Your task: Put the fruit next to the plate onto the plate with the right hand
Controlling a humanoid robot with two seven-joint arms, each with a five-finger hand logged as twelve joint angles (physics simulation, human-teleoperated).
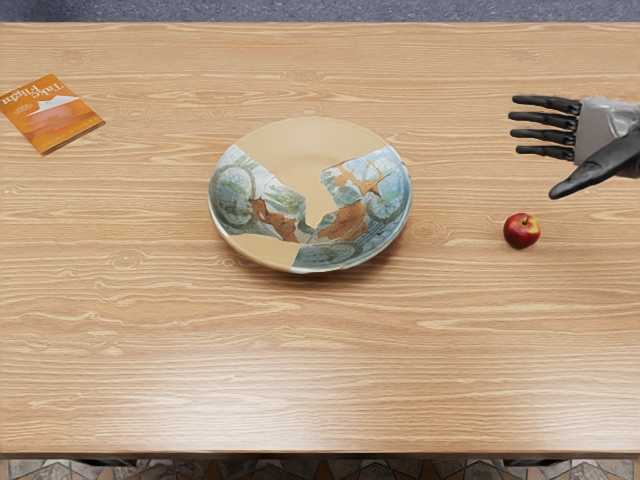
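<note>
R hand point(583, 135) (fingers spread) nr apple point(521, 230) beside plate point(300, 150)

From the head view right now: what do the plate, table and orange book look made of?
The plate looks like glazed ceramic: smooth tan surface with painted blue-green and rust patches. The table is wood or wood-look laminate, light and matte, grain lines running across; can't tell which. The book seems to have a paper or card cover: thin, flat, orange, printed title.

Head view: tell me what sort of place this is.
Probably a simulated home dining setting: a wooden table holds a painted plate, a red apple to its right, and a book at the far left.
</note>
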